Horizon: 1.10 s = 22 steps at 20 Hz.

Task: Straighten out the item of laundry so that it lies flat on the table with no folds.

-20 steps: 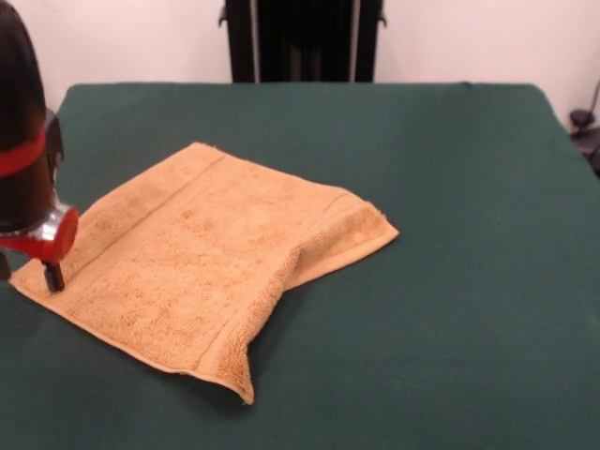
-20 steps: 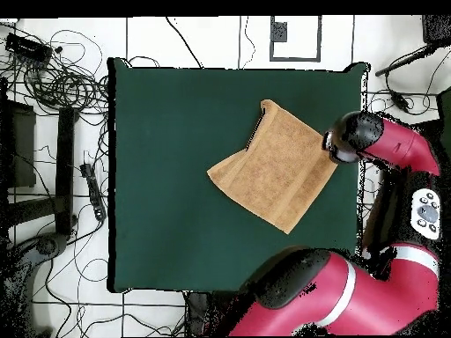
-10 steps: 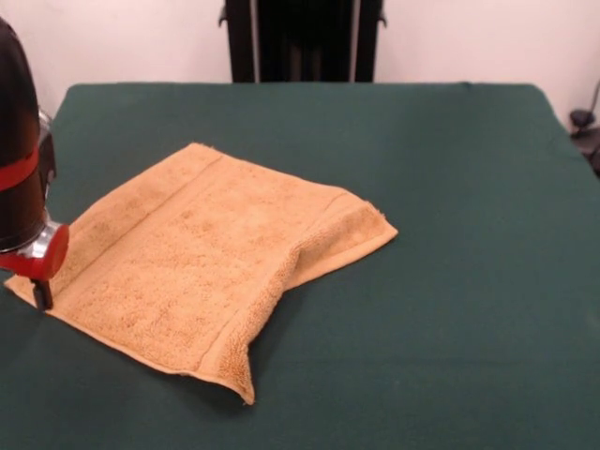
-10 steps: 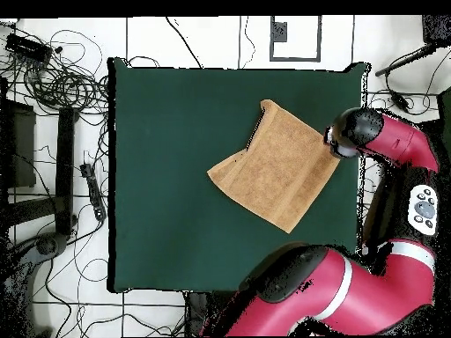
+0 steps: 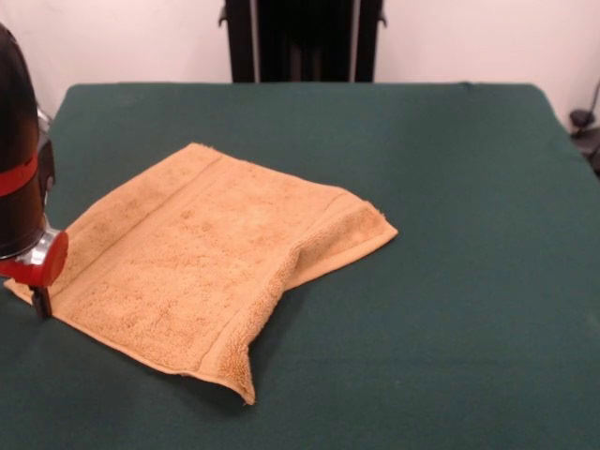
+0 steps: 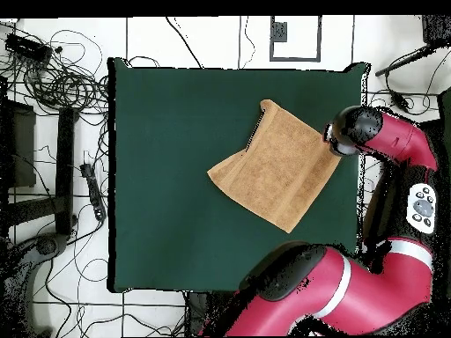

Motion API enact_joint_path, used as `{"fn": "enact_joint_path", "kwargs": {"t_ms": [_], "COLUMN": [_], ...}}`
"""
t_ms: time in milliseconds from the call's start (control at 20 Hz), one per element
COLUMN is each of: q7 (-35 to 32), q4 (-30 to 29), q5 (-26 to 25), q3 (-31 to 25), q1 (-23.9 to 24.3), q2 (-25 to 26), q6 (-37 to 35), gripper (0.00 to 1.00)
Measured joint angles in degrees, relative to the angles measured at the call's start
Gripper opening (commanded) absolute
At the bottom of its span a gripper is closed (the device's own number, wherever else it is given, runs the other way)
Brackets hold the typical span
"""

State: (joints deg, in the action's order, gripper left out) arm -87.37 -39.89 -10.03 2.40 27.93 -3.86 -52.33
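Observation:
The item of laundry, a golden-orange towel, lies on the green table left of centre. Its right side is doubled over, with a raised ridge running down to the near corner. My gripper stands at the towel's left corner, low on the cloth; only one dark fingertip shows below the red ring, and the gripper is wide open at that corner. From above, the towel sits near the right edge of the table, and the gripper is over its right corner.
The table's left edge in the front view runs close to the gripper. A black stand rises behind the far edge. From above, my arm reaches in past the table's right edge, and cables lie on the floor.
The gripper has shifted outward toward the table's edge and a little lower, and the towel's corner and left side slid with it. Over the last half second almost nothing moved.

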Motion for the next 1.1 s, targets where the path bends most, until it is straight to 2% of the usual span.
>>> {"fn": "enact_joint_path", "kwargs": {"t_ms": [850, 1100], "q7": [0.0, 0.0], "q4": [0.0, -3.5], "q5": [0.0, 0.0], "q3": [-0.1, -0.1], "q1": [-0.1, -0.7], "q2": [-0.2, -3.9], "q6": [0.0, -1.1], "gripper": [1.0, 1.0]}}
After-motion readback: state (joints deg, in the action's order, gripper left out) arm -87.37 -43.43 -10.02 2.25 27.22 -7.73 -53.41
